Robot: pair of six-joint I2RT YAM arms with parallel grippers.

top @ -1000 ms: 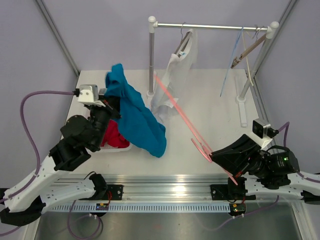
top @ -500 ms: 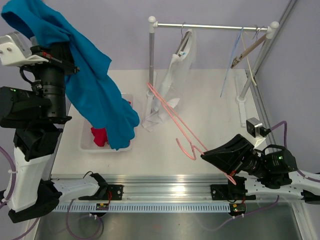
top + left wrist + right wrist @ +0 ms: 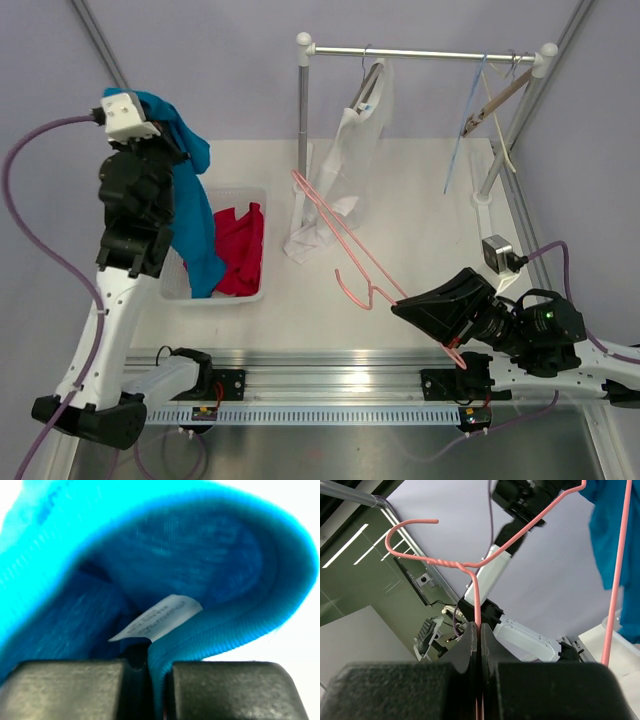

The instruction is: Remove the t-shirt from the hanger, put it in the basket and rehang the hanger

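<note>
The blue t-shirt (image 3: 193,215) hangs from my left gripper (image 3: 168,150), off the hanger, with its lower end in the white bin (image 3: 212,294). In the left wrist view the jaws are shut on the shirt's ribbed collar (image 3: 159,672), just below its white label (image 3: 160,617). The bare pink wire hanger (image 3: 335,235) slants over the table's middle. My right gripper (image 3: 400,304) is shut on it. In the right wrist view the wire (image 3: 477,605) runs up from between the closed fingers (image 3: 490,650) to the hook (image 3: 415,524).
A red garment (image 3: 238,250) lies in the white bin. A metal clothes rail (image 3: 420,51) stands at the back with a white garment (image 3: 350,150) on a hanger and bare hangers (image 3: 490,100) at its right end.
My left arm has raised the blue t-shirt a little and moved it to the left. My right gripper has shifted slightly left with the bare hanger.
</note>
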